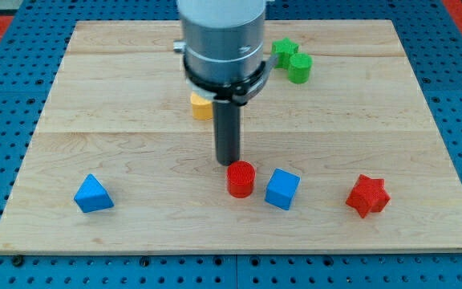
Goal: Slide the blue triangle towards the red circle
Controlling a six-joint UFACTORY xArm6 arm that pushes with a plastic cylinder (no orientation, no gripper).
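Blue triangle [93, 194] well left of my tip [228, 164], tip just above red circle [241, 179], against its back edge.

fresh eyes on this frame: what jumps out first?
The big grey arm housing at the view's top centre dominates, its dark rod dropping to my tip, just above the red circle. Next, the bottom row: blue triangle far at the view's left, then the red circle, blue cube and red star. Two green blocks sit up top; a yellow block peeks out behind the rod.
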